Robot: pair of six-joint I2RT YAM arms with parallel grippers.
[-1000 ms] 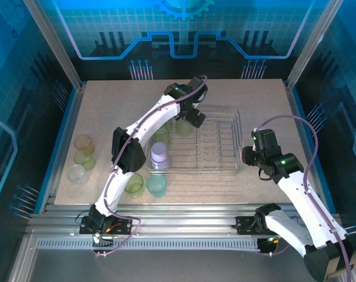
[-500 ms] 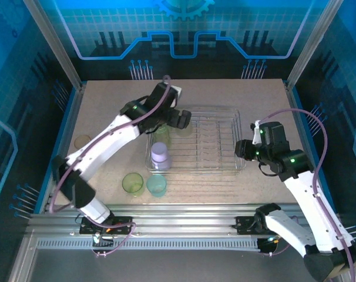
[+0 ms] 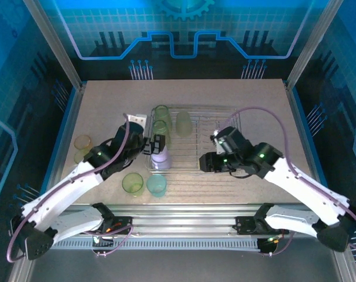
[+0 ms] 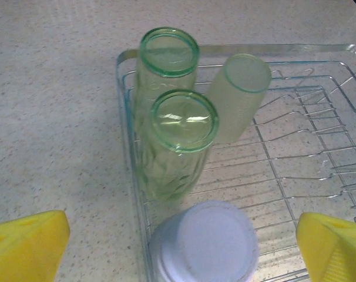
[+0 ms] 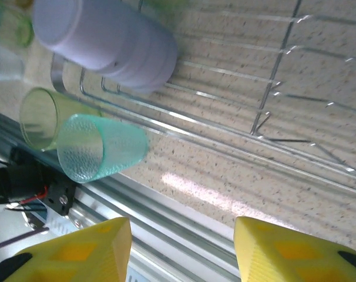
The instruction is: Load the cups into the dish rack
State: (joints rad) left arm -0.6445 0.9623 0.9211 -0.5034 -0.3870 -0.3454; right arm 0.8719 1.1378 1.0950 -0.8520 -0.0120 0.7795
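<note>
Top external view shows the dish rack (image 3: 210, 126) lying in the middle of the speckled surface (image 3: 248, 94), with four of the cups inside it, all at its left end. Two yellow-green cups (image 3: 161, 111) (image 3: 160, 126) stand mouth down one behind the other along the left rim, and a pale cup (image 3: 184, 124) stands just beside them to the right. A lavender cup (image 3: 160, 158) sits in the near left corner with its closed end up. The left jaws hang above this left end of the rack, over the lavender cup. In the left wrist view their yellow fingers (image 4: 26, 247) stand wide apart with nothing clamped, well clear of the cup's sides. The right jaws hover high over the near rim of the rack, right of the lavender cup. In the right wrist view their fingers (image 5: 78, 252) are apart with only bare surface and the table's metal rail showing between them. Outside the rack, a yellow-green cup (image 3: 133, 183) and a teal cup (image 3: 156, 185) stand upright side by side on the surface just in front of the near rim; whether they touch I cannot tell. Far left, well apart from the rack, stands a tan cup (image 3: 82, 142), and a greenish cup (image 3: 78, 156) next to it is partly hidden by the left arm (image 3: 66, 194).
</note>
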